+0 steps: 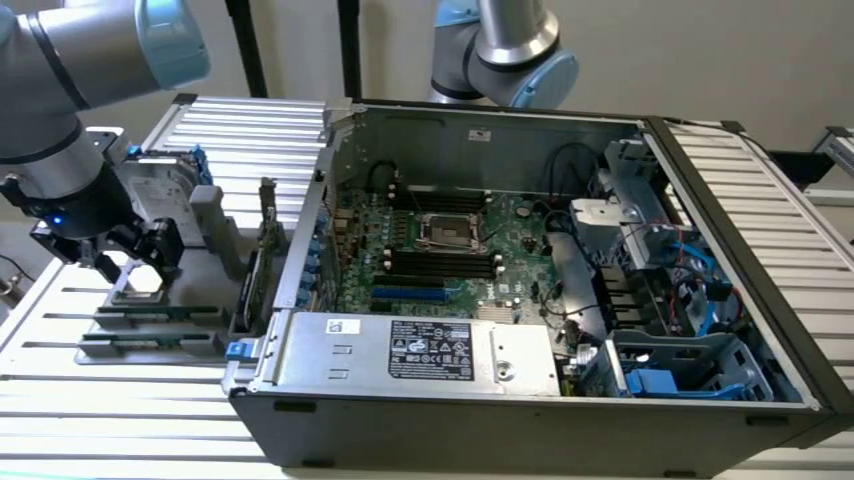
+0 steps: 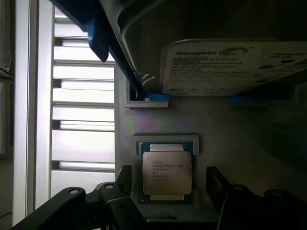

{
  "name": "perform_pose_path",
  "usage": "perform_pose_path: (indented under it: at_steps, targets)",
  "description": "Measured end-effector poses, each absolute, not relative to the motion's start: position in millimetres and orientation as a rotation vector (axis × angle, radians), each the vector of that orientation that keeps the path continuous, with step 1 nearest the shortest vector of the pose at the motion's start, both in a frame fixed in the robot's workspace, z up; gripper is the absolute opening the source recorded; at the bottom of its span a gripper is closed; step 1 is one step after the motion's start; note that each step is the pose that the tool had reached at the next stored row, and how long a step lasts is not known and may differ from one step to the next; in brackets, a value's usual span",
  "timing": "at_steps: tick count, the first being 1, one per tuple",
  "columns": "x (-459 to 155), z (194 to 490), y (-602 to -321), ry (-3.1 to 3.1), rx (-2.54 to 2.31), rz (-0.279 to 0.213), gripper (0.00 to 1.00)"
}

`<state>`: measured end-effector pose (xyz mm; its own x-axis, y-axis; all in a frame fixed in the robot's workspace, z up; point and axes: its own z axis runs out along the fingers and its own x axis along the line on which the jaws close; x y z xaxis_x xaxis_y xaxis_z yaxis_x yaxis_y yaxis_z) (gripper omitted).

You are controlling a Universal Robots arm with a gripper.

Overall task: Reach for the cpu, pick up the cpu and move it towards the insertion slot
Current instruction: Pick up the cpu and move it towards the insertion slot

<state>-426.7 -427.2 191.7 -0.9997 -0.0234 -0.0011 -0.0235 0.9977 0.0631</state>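
Our gripper (image 2: 168,188) hangs with its jaws spread wide, one finger on either side of the cpu (image 2: 166,172) and not touching it. The chip lies flat in a grey tray (image 2: 249,143), at nine o'clock in the exterior view. Just beyond it stands the hard drive (image 2: 230,67). Farther off, toward three o'clock, is the insertion slot (image 1: 447,230). As we judge it, a skewed descent could clip the pocket rim or pinch the chip off-centre.
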Motion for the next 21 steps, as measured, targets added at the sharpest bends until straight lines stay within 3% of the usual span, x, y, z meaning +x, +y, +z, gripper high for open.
perform_pose_path:
  at_steps: [21]
  targets:
    - [-428.6,186.4,-423.1,3.149,-0.033,0.098,0.73]
